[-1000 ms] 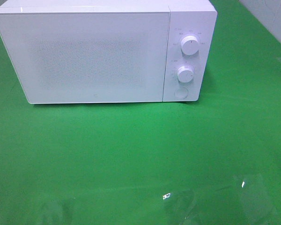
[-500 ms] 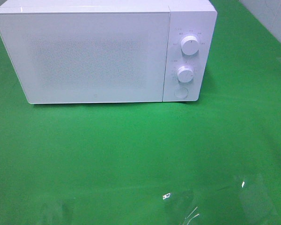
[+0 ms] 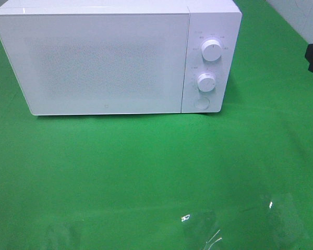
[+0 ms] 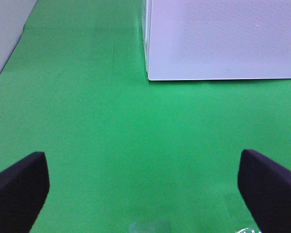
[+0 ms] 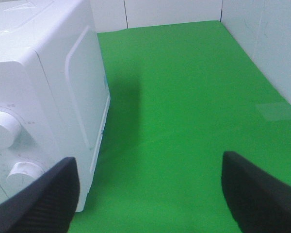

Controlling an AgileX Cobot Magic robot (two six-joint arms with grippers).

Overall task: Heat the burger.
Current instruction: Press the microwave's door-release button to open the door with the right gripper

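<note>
Smooth white plastic microwave point(image 3: 109, 57) — glossy green tabletop point(image 3: 146, 172).

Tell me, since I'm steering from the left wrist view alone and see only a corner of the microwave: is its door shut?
Observer: Yes, in the high view the door of the microwave is shut.
Operator: Where are the controls?
Observer: On its right end: two knobs above a round button.
Operator: And the right gripper?
Observer: The right gripper is open, beside that control end.
</note>
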